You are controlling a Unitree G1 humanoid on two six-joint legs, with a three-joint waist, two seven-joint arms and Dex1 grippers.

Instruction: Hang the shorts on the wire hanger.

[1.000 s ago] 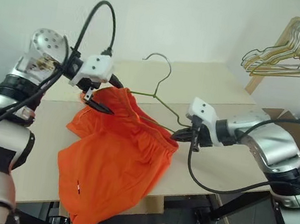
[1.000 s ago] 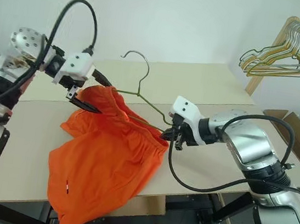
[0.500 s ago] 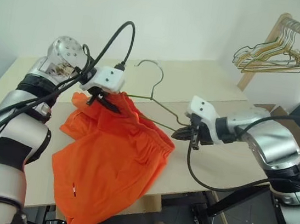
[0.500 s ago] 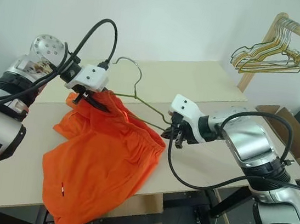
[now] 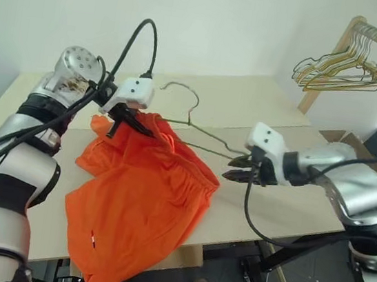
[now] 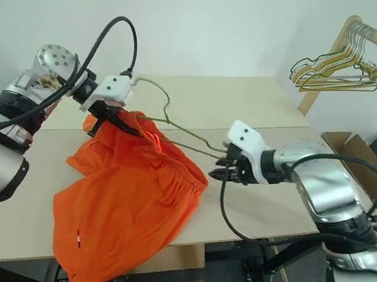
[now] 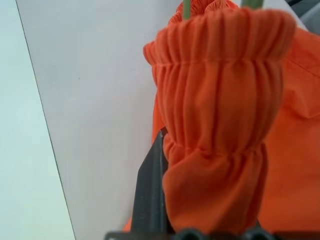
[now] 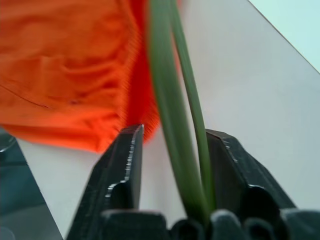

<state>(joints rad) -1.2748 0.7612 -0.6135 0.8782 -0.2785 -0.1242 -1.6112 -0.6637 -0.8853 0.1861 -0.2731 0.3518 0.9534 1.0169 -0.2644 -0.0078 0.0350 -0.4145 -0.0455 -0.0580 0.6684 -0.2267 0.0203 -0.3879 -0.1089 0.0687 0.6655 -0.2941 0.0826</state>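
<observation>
One large risk is posed by the shorts [image 5: 141,197], draped off the table [image 5: 276,111] edge and clamped at the waistband by the left hand [image 5: 130,121]. The wire hanger [image 5: 196,132] lies between the right hand's [image 8: 172,150] parted fingers, seemingly ungripped, so it could slip free.

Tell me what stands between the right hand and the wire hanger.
Nothing visible does. The wire hanger runs between the open fingers of the right hand, while the left hand pinches the shorts at the waistband.
</observation>
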